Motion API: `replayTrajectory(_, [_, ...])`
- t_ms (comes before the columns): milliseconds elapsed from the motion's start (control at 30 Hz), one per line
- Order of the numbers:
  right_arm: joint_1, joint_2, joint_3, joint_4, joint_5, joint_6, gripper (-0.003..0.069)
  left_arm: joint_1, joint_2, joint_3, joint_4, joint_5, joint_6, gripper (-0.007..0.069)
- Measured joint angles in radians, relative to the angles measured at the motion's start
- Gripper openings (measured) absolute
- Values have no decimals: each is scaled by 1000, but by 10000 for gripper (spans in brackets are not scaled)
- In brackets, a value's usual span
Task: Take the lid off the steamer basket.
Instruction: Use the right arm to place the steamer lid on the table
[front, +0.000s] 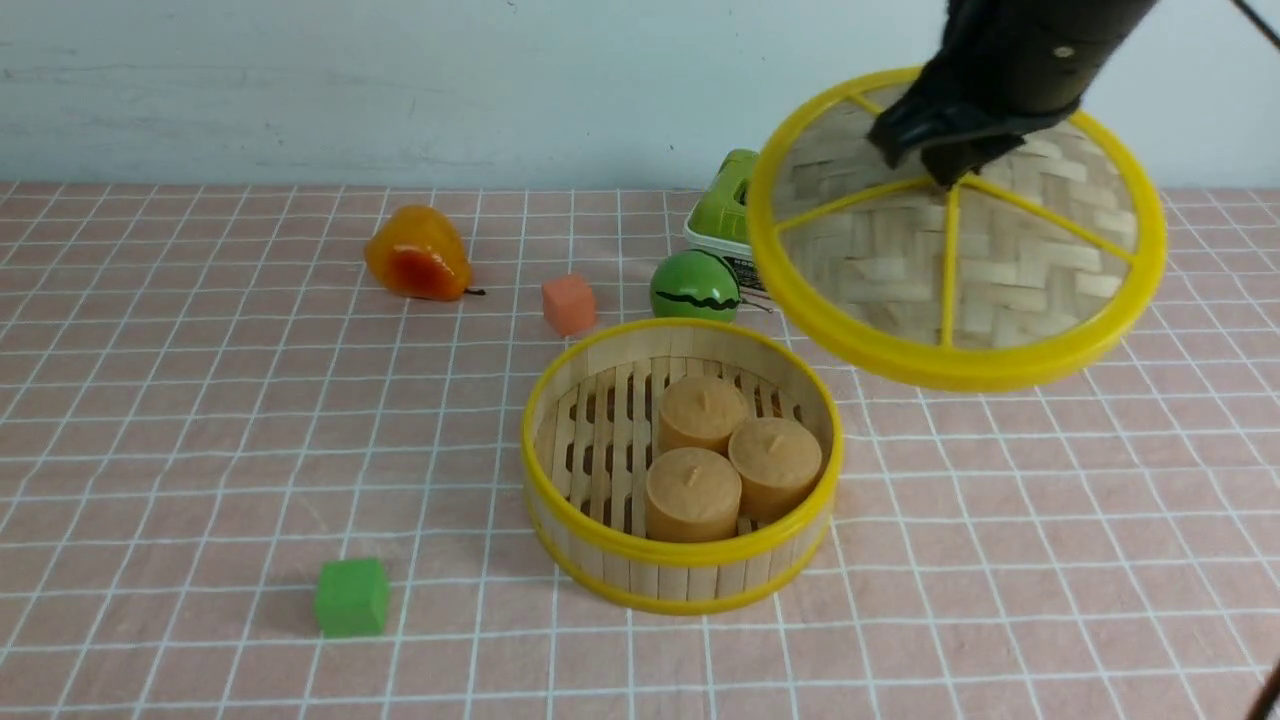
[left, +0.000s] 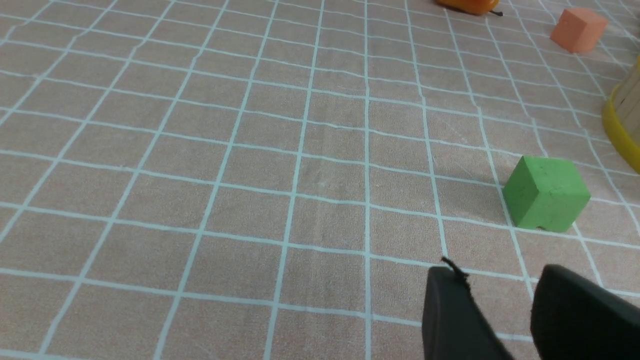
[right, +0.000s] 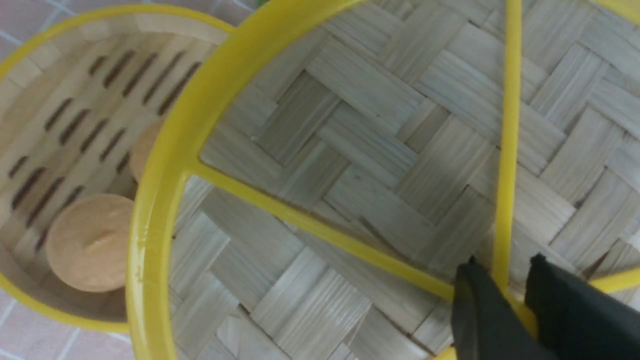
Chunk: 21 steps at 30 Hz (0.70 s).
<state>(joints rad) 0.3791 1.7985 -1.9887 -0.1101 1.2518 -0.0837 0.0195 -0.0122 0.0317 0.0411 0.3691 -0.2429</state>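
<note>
My right gripper (front: 948, 172) is clenched on the small hub where the yellow spokes of the lid (front: 1000, 270) meet, and the lid hangs in the air from that pinch. It is tilted, with its woven face toward the front camera and its lower rim toward the steamer basket (front: 680, 575). The basket stands open on the checked cloth (front: 200, 450) with three tan round cakes (front: 692, 495) showing on its slats, so I judge the lifting done and the carry-away in hand. What is left is to put the lid down somewhere clear of the basket. My wrist view shows the lid's rim overlapping the basket's mouth, so I should move away to my right before lowering, or that rim may catch the basket's yellow ring. Behind the lid's left edge are the toy watermelon (front: 695, 286) and the white box with a green lid (front: 725, 215), so I would not swing that way. The cloth to the right of the basket looks bare and gives the most room. A one-point hold on a wide disc may let it swing, so slow and level seems wise. My left gripper (left: 500, 295) hangs low over the cloth near the green cube (left: 546, 201), jaws parted with nothing between them.
</note>
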Motion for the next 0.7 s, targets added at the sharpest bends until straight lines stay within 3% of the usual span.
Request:
replayTrajectory(233, [-211,-78,258,82,-3,1,80,0,0,0,0,0,0,239])
replayTrajectory(333, [-282,-71,380,138,-94,1,80,0,0,0,0,0,0,239])
replayTrajectory(500, [-298,-29,471,180,-259,1,80,0,0,0,0,0,0,239])
replayTrajectory(700, [-298,53,481,185,-348,1,80,0,0,0,0,0,0,239])
